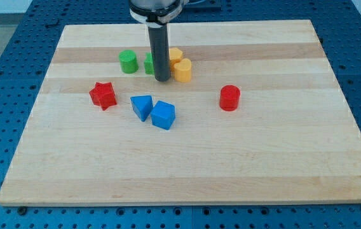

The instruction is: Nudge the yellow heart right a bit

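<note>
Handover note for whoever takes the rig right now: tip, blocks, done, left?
My tip: down on the board, just to the view's left of the yellow heart, seemingly touching or almost.
Yellow heart: upper middle of the board, with another yellow block right behind it and a green block partly hidden by the rod.
Done: tip is placed on the side to push from.
Left: a short push toward the view's right, then stop.
</note>
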Available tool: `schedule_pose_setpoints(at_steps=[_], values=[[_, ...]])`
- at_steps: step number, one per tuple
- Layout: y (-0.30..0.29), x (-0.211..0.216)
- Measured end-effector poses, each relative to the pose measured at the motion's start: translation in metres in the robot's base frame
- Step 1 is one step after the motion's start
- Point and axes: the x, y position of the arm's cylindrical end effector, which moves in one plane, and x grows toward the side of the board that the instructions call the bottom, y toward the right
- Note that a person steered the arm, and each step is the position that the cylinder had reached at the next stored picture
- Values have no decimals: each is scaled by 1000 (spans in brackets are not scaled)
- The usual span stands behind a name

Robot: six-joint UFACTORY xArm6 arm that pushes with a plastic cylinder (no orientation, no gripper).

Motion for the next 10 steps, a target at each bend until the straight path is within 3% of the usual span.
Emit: schedule_pose_setpoints(at_steps=[3,4,6,10], values=[[-9,2],[4,29],[67,34],[18,24]])
